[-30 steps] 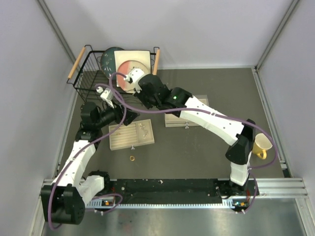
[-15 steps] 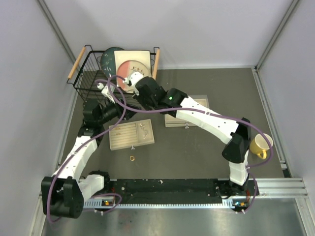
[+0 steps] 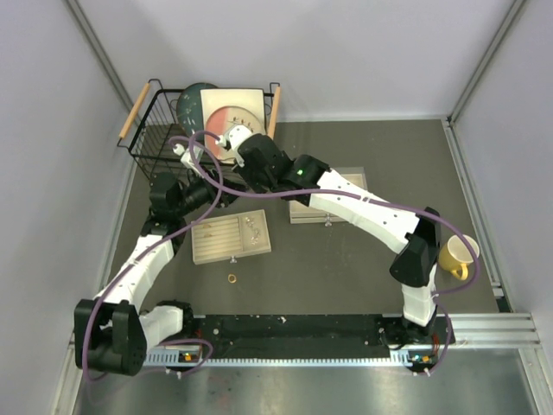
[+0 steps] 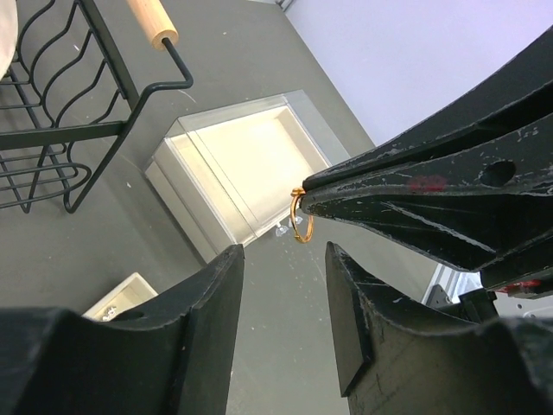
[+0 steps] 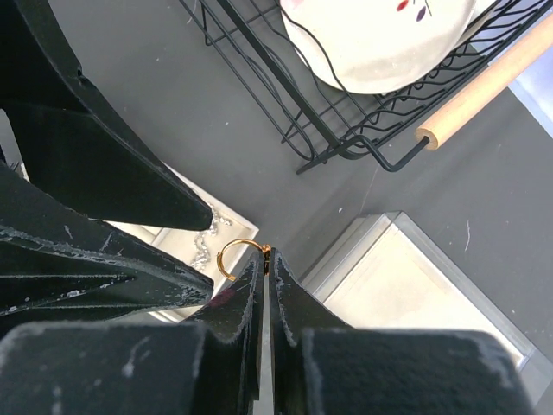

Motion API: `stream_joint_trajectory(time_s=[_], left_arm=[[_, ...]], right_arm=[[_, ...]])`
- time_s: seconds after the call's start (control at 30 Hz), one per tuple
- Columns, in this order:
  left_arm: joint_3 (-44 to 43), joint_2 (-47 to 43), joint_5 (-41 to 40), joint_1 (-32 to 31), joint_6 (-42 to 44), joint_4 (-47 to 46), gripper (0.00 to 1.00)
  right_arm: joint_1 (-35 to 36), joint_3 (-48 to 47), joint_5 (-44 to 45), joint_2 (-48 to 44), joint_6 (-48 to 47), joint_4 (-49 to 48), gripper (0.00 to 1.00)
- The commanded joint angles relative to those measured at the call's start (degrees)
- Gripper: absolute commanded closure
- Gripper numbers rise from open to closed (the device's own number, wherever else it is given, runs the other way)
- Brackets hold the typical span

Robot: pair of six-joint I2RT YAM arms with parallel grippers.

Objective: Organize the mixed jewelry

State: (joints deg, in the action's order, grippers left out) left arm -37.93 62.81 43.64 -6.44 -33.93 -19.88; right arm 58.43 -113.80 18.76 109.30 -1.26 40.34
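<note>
My right gripper [image 5: 266,261] is shut on a small gold-orange ring [image 5: 235,257], pinching it at its tips above the table. That ring also shows in the left wrist view [image 4: 301,217], held by the right fingers [image 4: 406,186] just beyond my left gripper [image 4: 283,259]. The left gripper is open and empty, and its jaws do not touch the ring. In the top view both grippers meet near the basket's front, left [image 3: 214,192] and right [image 3: 232,183]. A second gold ring [image 3: 232,277] lies on the table. A thin silver chain [image 5: 204,243] lies in the beige box [image 3: 230,236].
A black wire basket [image 3: 164,130] with plates stands at the back left, its wooden handle [image 4: 154,19] close to the grippers. A beige tray [image 4: 242,169] lies right of the box, partly under the right arm. A yellow mug [image 3: 458,255] stands at the right.
My left wrist has moved a little back toward the basket. The right gripper has hardly moved, still holding the ring. The ring on the table has not moved.
</note>
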Motion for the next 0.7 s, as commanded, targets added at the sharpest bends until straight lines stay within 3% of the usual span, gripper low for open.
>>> stream_joint_trajectory(time_s=[0.0,0.23,0.67], left_arm=[[-1.4,0.5,0.1,-0.4,-1.4,-4.2,0.54],[-1.8,1.4,0.6,-0.4,-2.8,-5.1,0.6],[-2.1,1.9,1.4,-0.5,-4.5,-6.5,0.62]], right_arm=[[-0.3,-3.5,-0.3,0.4,0.8,-0.7,1.0],[-0.4,-4.0,-0.7,0.8,0.8,-0.7,1.0],[-0.2,-4.0,-0.8,1.7,0.8,-0.5,1.0]])
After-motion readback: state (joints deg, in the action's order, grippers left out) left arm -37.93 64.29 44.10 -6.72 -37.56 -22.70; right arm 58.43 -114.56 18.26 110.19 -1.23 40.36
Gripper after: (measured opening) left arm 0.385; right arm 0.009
